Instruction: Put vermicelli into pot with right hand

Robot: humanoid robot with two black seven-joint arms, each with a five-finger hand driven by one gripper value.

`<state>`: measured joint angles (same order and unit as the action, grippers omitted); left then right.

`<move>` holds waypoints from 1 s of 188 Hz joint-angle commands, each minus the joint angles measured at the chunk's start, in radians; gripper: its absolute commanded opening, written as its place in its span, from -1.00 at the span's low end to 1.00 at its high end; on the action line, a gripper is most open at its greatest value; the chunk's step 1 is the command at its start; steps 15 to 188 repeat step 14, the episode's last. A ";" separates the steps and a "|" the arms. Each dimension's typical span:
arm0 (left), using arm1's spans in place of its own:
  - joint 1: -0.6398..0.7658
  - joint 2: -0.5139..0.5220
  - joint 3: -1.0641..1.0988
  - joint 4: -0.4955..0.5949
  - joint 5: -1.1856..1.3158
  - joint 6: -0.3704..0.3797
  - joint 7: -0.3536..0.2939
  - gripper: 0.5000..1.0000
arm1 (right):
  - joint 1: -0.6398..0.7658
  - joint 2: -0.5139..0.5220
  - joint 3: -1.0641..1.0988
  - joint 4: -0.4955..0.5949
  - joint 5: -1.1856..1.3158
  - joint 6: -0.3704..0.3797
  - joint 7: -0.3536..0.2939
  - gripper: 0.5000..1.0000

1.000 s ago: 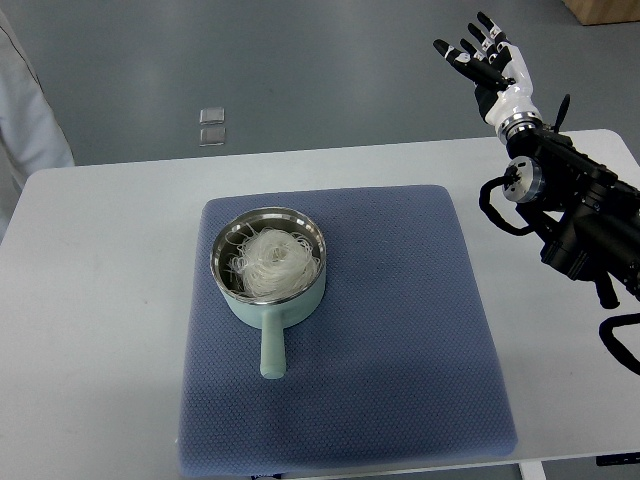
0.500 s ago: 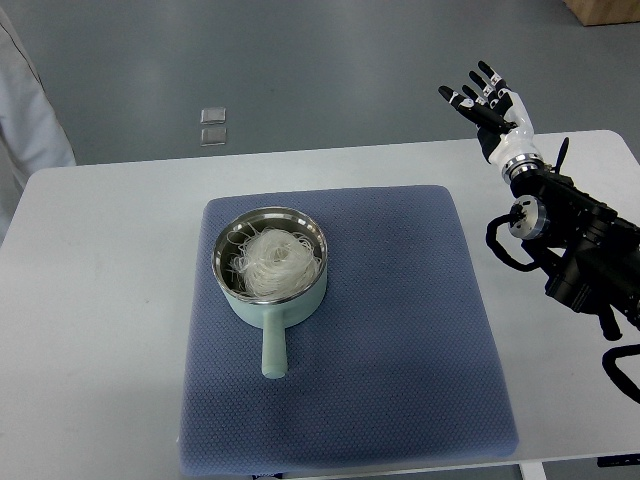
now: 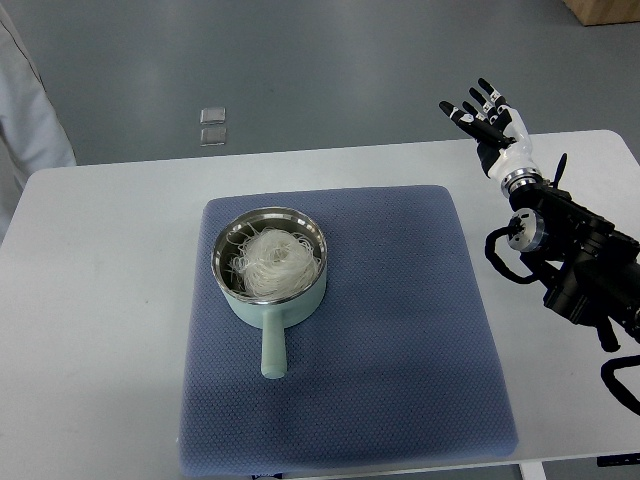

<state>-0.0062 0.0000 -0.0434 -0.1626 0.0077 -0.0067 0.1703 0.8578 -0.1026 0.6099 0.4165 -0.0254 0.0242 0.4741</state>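
Observation:
A pale green pot with a steel rim stands on the left part of a blue mat, its handle pointing toward me. A white nest of vermicelli lies inside the pot. My right hand is raised beyond the table's far right edge, fingers spread and empty, well apart from the pot. Its black arm comes in from the right edge. The left arm is not in view.
The mat lies on a white table. A person's white sleeve shows at the far left edge. Two small clear squares lie on the grey floor behind the table.
My right hand has moved down and slightly toward me, staying open. The pot and the vermicelli have not moved.

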 commanded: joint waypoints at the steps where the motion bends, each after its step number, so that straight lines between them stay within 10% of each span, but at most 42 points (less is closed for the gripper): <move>1: 0.000 0.000 0.000 0.000 0.000 -0.001 0.000 1.00 | -0.006 0.012 0.001 0.001 0.002 0.000 0.001 0.71; 188: 0.000 0.000 -0.001 0.000 0.000 -0.001 0.000 1.00 | -0.008 0.012 0.001 0.001 0.002 -0.003 0.021 0.71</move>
